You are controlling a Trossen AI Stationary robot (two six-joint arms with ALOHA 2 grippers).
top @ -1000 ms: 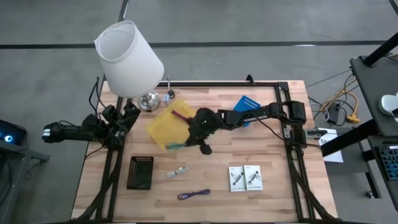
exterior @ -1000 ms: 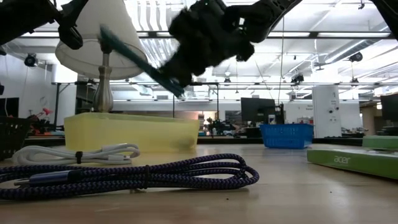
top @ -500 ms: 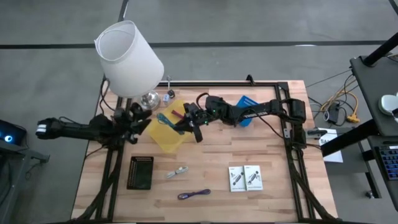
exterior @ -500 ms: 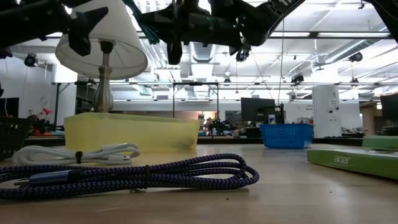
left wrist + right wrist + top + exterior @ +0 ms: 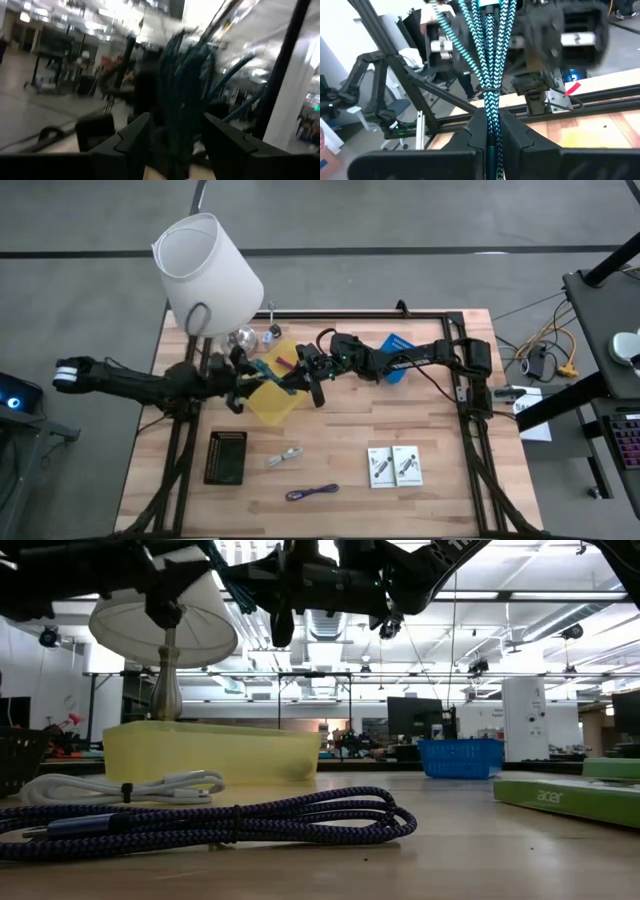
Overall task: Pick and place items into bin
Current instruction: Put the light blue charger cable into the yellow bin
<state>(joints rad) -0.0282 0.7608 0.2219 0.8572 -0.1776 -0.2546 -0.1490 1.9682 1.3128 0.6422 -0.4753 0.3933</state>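
My right gripper (image 5: 300,377) hangs over the yellow bin (image 5: 270,402) and is shut on a teal braided cord bundle (image 5: 266,371), which sticks out toward the table's left. My left gripper (image 5: 243,376) is open at the bundle's free end. In the left wrist view the blurred teal strands (image 5: 182,85) show between its fingers. A slim dark red stick (image 5: 291,364) lies in the bin. The silvery-white cable (image 5: 284,457), purple cord (image 5: 312,493) and two white packets (image 5: 395,465) lie on the table. My right gripper pinches the teal bundle between its two fingers (image 5: 470,137), just below its tie band (image 5: 491,91). The fingers come level from the table's right and lie along the bundle, which is lifted clear above the bin. My left gripper: I cannot tell whether it touches the bundle.
A white lamp (image 5: 208,272) stands at the far left corner, close to the left arm. A black mesh basket (image 5: 226,457) sits near the left edge, and a blue basket (image 5: 399,346) lies under the right arm. Bare wood shows between the cords and the packets.
My right gripper rose from the bin's near side, moved toward the far edge and turned level, lifting the teal bundle clear; it has since held still. My left arm reached right from the table's left edge to the bundle's free end.
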